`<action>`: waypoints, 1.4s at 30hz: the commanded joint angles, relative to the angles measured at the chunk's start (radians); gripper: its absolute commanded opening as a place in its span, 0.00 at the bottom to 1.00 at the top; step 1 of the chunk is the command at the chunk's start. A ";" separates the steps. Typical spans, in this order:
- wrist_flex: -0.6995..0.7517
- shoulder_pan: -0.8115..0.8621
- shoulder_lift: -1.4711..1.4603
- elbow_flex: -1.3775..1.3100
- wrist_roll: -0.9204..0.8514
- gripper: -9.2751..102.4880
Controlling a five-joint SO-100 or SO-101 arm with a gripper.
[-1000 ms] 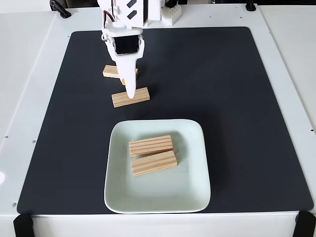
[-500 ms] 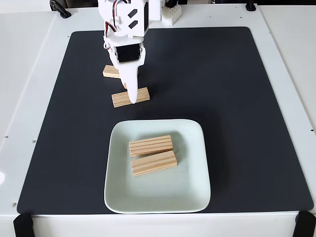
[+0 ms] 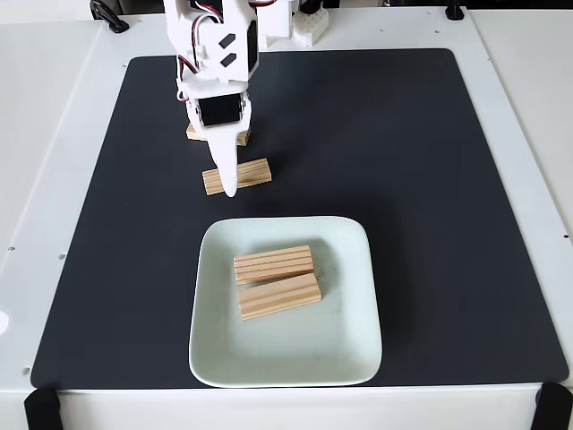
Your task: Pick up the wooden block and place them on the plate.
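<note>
Two blocks [image 3: 274, 282] are seen lying side by side in the plate [image 3: 285, 365]. The gripper [image 3: 229, 186] is held over a third block [image 3: 250, 174] on the mat [image 3: 403, 179], with a fourth [image 3: 193, 133] partly hidden behind it. Whether its fingers are apart or together cannot be told.

- i see a white tabletop [image 3: 54, 134] with a big black mat [image 3: 403, 206] covering most of it.
- on the mat, near the front, sits the mint-green plate [image 3: 354, 345].
- behind the plate, one wooden block [image 3: 252, 173] lies flat on the mat.
- a further block [image 3: 192, 133] lies just behind it, mostly hidden by the arm.
</note>
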 commanded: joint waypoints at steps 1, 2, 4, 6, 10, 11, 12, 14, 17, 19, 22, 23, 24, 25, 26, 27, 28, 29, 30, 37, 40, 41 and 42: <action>0.003 -0.008 0.005 -0.038 0.002 0.31; 0.003 -0.008 0.005 -0.038 0.002 0.31; 0.003 -0.008 0.005 -0.034 0.002 0.31; 0.003 -0.009 0.005 -0.031 0.002 0.31; 0.003 -0.020 0.003 -0.031 0.002 0.31; 0.003 -0.023 0.003 -0.031 0.003 0.31; 0.003 -0.028 0.003 -0.029 0.003 0.31; 0.003 -0.043 0.003 -0.029 0.003 0.31; 0.003 -0.051 0.000 -0.029 0.003 0.31; 0.003 -0.055 -0.017 -0.029 0.003 0.31; 0.003 -0.054 -0.032 -0.032 0.003 0.31; 0.003 -0.051 -0.038 -0.034 0.003 0.31; 0.003 -0.049 -0.041 -0.035 0.003 0.31; 0.003 -0.048 -0.043 -0.037 0.003 0.31; 0.003 -0.046 -0.043 -0.038 0.003 0.31; 0.003 -0.046 -0.043 -0.038 0.003 0.31; 0.003 -0.046 -0.043 -0.038 0.003 0.31; 0.003 -0.046 -0.043 -0.038 0.003 0.31; 0.003 -0.046 -0.043 -0.037 0.003 0.31; 0.003 -0.049 -0.043 -0.029 0.005 0.25; 0.003 -0.049 -0.043 -0.029 0.005 0.12; 0.003 -0.049 -0.043 -0.029 0.005 0.08; 0.003 -0.048 -0.043 -0.029 0.005 0.07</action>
